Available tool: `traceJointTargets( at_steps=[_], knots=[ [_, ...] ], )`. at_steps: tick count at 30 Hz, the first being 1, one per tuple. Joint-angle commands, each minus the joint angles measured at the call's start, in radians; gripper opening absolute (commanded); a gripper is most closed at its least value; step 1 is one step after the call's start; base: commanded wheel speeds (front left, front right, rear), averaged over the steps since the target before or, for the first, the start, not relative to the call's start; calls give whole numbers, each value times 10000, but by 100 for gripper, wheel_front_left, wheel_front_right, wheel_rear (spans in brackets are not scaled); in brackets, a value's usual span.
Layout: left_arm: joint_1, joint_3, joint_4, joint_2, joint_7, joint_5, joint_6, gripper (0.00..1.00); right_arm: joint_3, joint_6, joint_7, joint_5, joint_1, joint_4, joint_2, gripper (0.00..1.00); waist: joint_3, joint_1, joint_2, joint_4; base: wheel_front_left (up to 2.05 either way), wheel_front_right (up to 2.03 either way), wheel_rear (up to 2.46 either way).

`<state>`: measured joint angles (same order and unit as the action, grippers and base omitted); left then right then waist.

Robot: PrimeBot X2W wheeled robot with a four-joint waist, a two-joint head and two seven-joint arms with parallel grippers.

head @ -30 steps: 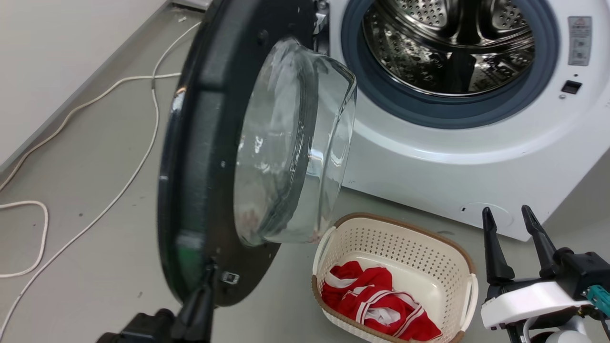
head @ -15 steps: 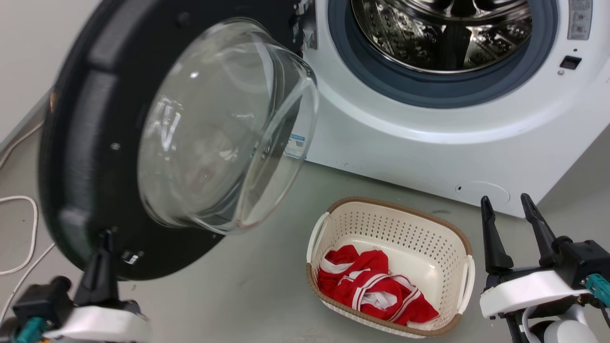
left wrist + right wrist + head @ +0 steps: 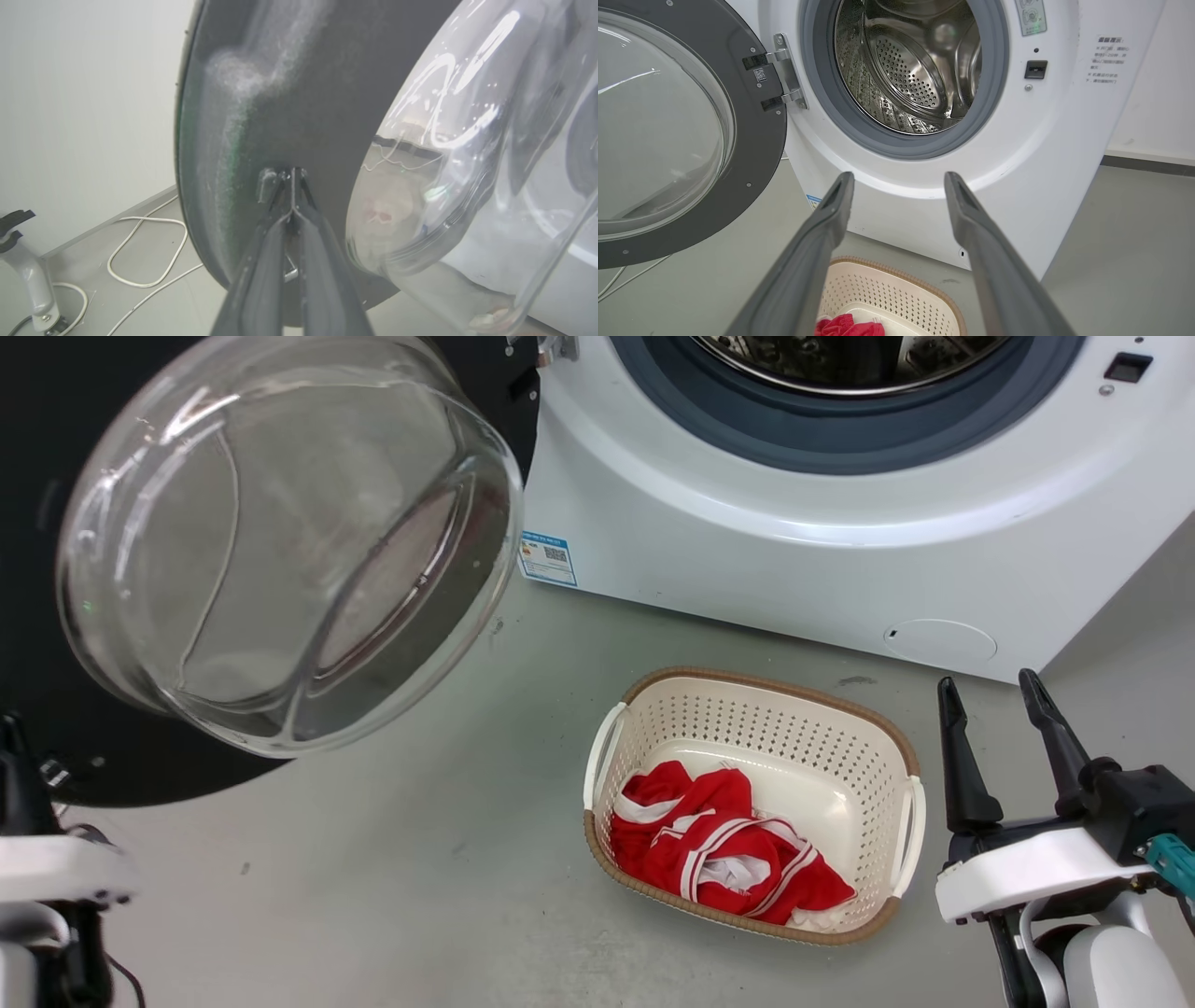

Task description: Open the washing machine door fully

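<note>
Jaws clenched tip to tip with nothing between them, the left gripper [image 3: 292, 175] sets its point against the dark inner face of the washing machine door [image 3: 299, 93], just beside the small metal catch [image 3: 264, 179] near the door's free edge. Fingers shut like this likely serve as one stiff prod for pushing. The spot is far from the hinge [image 3: 784, 70], where a push would turn the door most easily.

The door is swung wide to the left of the washing machine [image 3: 747, 551], its glass bowl [image 3: 280, 541] bulging out towards the room. The steel drum [image 3: 915, 70] and its grey rubber ring [image 3: 896, 144] are fully bared. I judge the door is nearly at the end of its travel, with only a last nudge outward needed.

The right gripper [image 3: 988, 679] has its jaws released and empty. It is low on the right near the cream basket [image 3: 775, 683] of red clothes [image 3: 719, 859], apparently parked clear of the door's arc. A white cable [image 3: 140, 242] lies on the floor [image 3: 420, 877] beyond the door.
</note>
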<state>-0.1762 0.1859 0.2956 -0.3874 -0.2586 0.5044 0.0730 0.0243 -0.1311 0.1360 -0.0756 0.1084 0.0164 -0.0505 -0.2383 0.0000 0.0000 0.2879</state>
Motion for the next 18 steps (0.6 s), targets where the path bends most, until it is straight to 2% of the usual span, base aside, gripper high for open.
traceJointTargets(
  at_steps=[1,11,18],
  knots=[
    [-491,442,524,-319,-79,-74,-121,0,-30,6,35,74,209,31,10,100,-60,0,0,-84,0,0,0],
    [-1174,1195,1515,-554,-77,-631,-623,0,-110,6,135,32,294,143,10,100,52,0,0,-283,0,0,0],
    [-329,1737,792,37,-75,-1168,-692,0,-55,6,280,-119,-44,333,10,100,589,0,0,-478,0,0,0]
  ],
)
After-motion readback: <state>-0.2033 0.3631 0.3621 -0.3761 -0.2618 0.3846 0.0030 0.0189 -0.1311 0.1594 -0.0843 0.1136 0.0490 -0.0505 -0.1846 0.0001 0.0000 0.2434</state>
